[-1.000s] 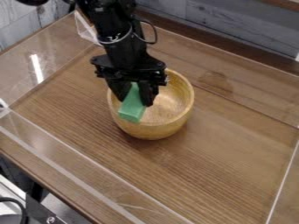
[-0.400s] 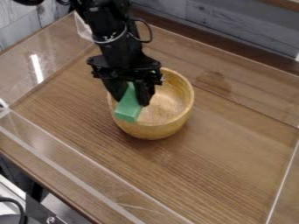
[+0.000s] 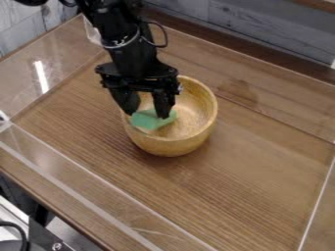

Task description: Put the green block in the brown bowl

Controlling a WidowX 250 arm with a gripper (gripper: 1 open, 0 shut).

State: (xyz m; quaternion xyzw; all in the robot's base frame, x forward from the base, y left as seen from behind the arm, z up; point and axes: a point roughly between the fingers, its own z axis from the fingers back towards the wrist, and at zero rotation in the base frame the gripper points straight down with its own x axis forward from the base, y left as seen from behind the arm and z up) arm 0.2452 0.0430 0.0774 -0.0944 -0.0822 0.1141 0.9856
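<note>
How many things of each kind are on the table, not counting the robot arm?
Green block: 1
Brown bowl: 1
Total: 2

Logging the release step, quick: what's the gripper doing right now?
Gripper: open, holding nothing; the green block lies between its fingers inside the brown bowl.

Bowl (image 3: 183, 132): light wood, smooth, visible grain. Block (image 3: 151, 121): matte green. Table (image 3: 236, 196): wood-grain, slight sheen. Gripper (image 3: 143, 106): matte black.
</note>
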